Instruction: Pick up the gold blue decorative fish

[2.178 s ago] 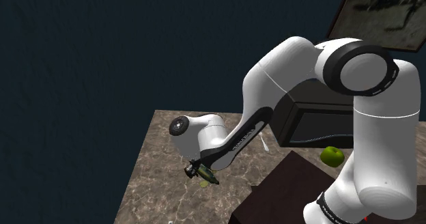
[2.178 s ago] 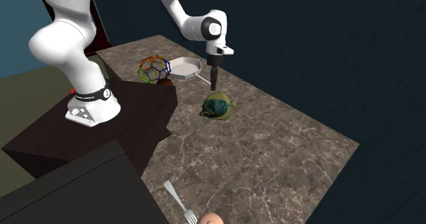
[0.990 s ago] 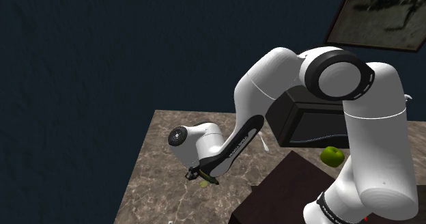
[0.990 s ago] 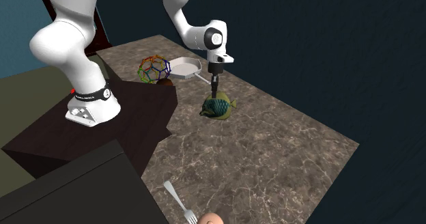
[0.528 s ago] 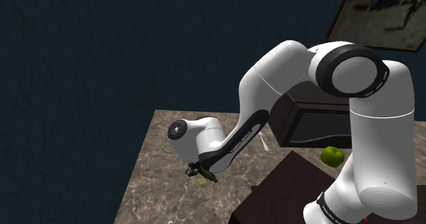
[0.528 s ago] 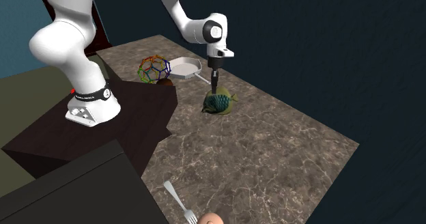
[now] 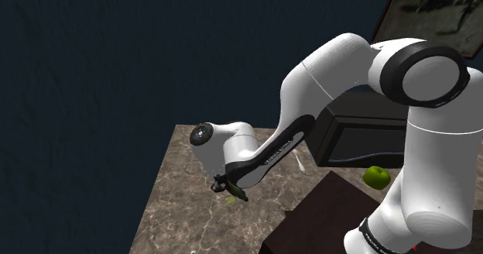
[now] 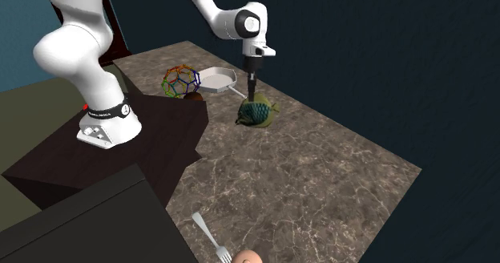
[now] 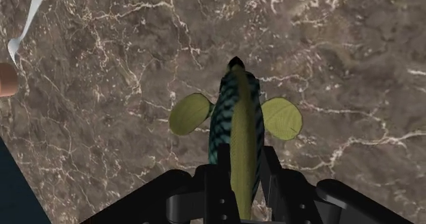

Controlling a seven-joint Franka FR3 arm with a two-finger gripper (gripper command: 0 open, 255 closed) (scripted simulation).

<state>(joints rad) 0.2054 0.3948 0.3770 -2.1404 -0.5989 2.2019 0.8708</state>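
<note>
Wrist view: gripper (image 9: 240,182) clamped on the fish (image 9: 235,120) across its body. It hangs close over the marble table (image 9: 102,86). Risk: top-down grip — body could swing or slip out during lift.

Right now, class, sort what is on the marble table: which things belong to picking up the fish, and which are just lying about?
In the job: blue and yellow fish; gripper, shut on it.
Lying about: coloured wire ball; white pan; fork; green apple.
</note>
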